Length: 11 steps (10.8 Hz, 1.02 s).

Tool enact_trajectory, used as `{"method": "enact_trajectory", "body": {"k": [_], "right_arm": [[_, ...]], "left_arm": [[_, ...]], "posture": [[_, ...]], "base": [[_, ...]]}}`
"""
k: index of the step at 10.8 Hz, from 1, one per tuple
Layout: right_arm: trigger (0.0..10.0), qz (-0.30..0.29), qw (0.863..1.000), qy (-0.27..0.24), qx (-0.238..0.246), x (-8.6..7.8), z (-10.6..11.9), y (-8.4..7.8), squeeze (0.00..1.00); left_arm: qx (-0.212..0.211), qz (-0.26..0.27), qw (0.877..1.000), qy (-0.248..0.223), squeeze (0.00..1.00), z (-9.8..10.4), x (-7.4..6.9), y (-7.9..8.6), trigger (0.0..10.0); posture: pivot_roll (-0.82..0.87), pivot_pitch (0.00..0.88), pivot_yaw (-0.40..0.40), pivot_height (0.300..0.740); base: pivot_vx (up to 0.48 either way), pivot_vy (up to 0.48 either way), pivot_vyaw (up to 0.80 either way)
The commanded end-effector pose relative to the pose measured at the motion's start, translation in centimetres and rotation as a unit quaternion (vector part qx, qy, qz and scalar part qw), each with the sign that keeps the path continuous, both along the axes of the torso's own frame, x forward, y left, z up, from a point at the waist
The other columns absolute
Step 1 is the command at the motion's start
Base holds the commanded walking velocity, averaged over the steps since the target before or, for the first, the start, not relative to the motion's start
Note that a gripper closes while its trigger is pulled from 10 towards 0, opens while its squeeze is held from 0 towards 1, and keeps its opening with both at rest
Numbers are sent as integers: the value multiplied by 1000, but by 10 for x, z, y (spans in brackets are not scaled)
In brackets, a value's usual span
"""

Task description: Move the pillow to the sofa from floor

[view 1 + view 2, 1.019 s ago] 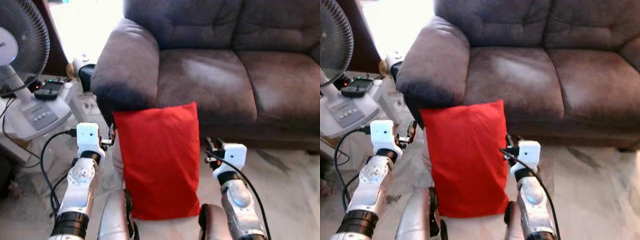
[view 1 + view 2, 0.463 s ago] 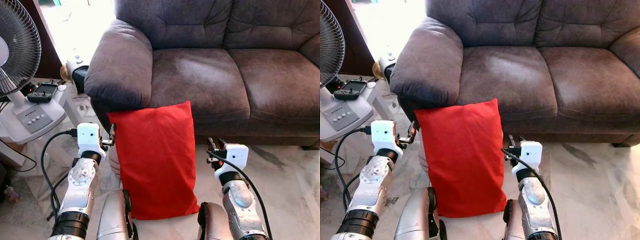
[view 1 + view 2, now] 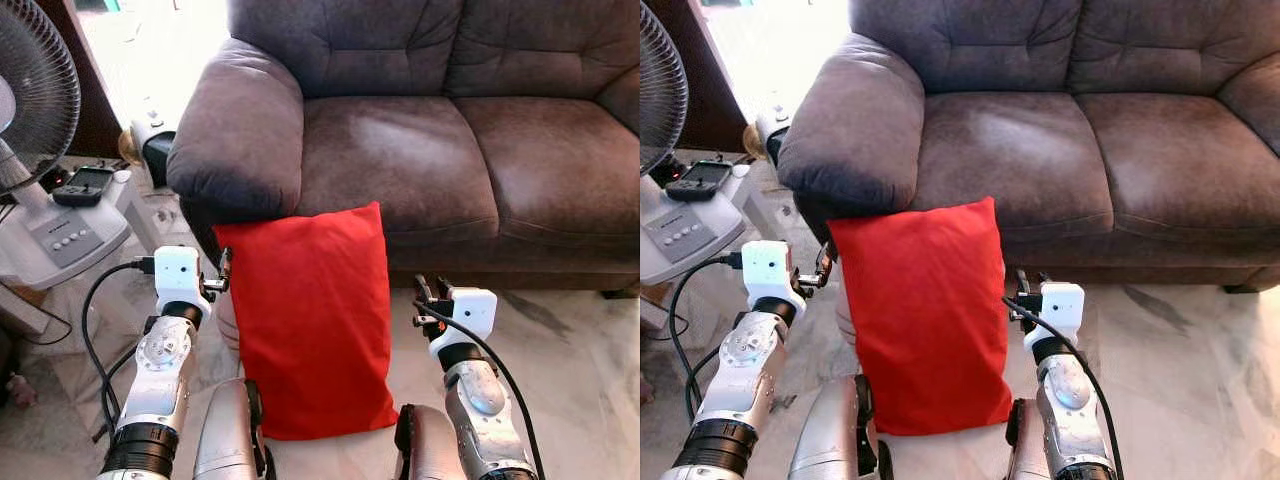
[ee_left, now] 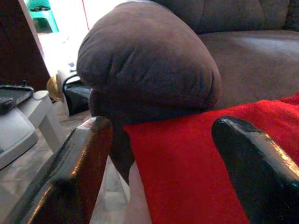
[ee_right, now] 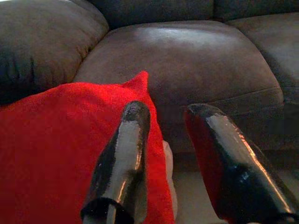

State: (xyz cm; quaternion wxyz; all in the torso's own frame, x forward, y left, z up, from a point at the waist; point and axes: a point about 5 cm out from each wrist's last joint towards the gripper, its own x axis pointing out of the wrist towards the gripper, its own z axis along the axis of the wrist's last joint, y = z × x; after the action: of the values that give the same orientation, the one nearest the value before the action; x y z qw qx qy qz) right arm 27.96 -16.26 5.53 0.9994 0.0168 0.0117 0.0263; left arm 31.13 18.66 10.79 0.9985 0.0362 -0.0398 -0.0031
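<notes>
The red pillow [image 3: 305, 320] stands upright on the floor between my two arms, its top edge against the front of the dark grey sofa [image 3: 400, 150], under the armrest [image 3: 235, 130]. My left gripper [image 3: 222, 268] is open at the pillow's upper left corner; the left wrist view has the pillow [image 4: 201, 168] reaching in between the fingers [image 4: 79, 163]. My right gripper [image 3: 428, 293] is open just right of the pillow's upper right edge. In the right wrist view one finger [image 5: 124, 154] lies against the pillow [image 5: 60, 140], with the sofa seat beyond.
A standing fan [image 3: 30, 100] with its white base [image 3: 65, 225] and a black handset [image 3: 85, 182] is on the left. A black cable [image 3: 95, 330] trails over the marble floor [image 3: 580, 360]. A small white and black object [image 3: 150, 140] sits beside the armrest.
The whole view has shifted, so more of the sofa shows now than one second ago. Pillow and both grippers keep the same places relative to each other.
</notes>
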Motion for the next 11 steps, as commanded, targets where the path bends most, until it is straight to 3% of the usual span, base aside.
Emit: {"method": "enact_trajectory", "body": {"k": [1,11], "right_arm": [[10000,-3,1000,6,2,-2,-3,-2,0],[10000,0,1000,10,1,-4,-5,-1,0]], "left_arm": [[-1,-5,1000,10,0,-5,-1,-2,10000],[-4,-6,1000,4,0,-4,-1,-3,10000]], "posture": [[15,93,-22,570],[10,94,-23,570]], "base": [[270,0,0],[242,0,0]]}}
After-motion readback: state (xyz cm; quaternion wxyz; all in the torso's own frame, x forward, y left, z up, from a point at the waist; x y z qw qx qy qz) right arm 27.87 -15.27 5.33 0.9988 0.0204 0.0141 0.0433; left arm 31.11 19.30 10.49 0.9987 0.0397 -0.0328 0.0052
